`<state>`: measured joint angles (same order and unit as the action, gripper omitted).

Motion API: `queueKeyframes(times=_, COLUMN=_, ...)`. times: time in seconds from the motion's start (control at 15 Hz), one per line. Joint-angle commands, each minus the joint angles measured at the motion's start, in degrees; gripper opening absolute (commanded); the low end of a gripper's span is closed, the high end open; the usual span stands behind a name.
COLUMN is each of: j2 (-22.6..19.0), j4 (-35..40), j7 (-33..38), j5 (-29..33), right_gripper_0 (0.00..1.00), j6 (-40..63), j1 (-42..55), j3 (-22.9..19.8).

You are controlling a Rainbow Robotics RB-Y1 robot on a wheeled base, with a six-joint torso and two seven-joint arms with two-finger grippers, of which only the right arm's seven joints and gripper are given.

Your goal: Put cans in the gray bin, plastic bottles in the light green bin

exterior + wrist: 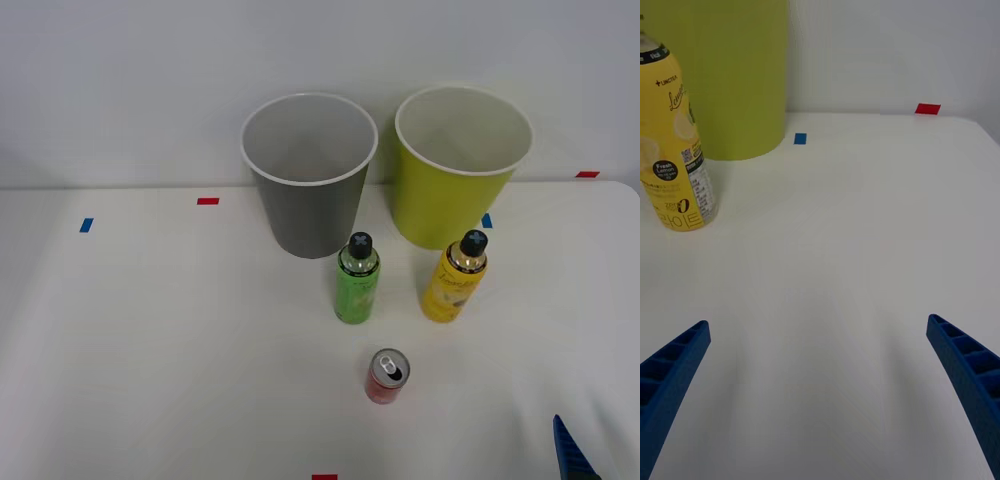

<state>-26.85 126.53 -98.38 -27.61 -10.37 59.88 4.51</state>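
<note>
Bins number two, standing side by side at the far edge of the white table [150, 330]: the gray bin [308, 180] on the left and the light green bin [458, 170] just to its right, both upright with white rims and pale insides, with nothing visible inside either one. Taking the gray bin as the landmark, the green bottle [357, 280] stands upright just in front of its right side, black cap on top. Farther right, in front of the light green bin, stands the yellow bottle [456, 278], also upright and black-capped; that makes two plastic bottles. One can is visible: a red can [387, 376], upright with its silver pull-tab top showing, nearer the robot than both bottles and a little right of the green one, well apart from the gray bin. Small tape marks, red and blue, dot the tabletop. At the near right corner of the front view a blue tip of the right gripper [820, 390] shows; its two ribbed fingers [670, 367] are spread wide apart over bare table, holding nothing, with the yellow bottle ahead and to one side.
</note>
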Motion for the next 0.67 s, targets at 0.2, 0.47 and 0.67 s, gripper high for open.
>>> queueKeyframes(times=0.2, j2=1.7, j4=-0.3, j7=7.2, j5=6.3, right_gripper_0=1.0, j6=0.0, j1=0.6, j3=-0.6)
queueKeyframes(times=0.47, j2=4.1, j4=-12.9, j7=39.4, j5=28.7, right_gripper_0=1.0, j6=-16.3, j1=-2.4, j3=-1.7)
queueKeyframes(times=0.67, j2=4.9, j4=-18.2, j7=50.0, j5=35.3, right_gripper_0=1.0, j6=-24.8, j1=-2.7, j3=-3.0)
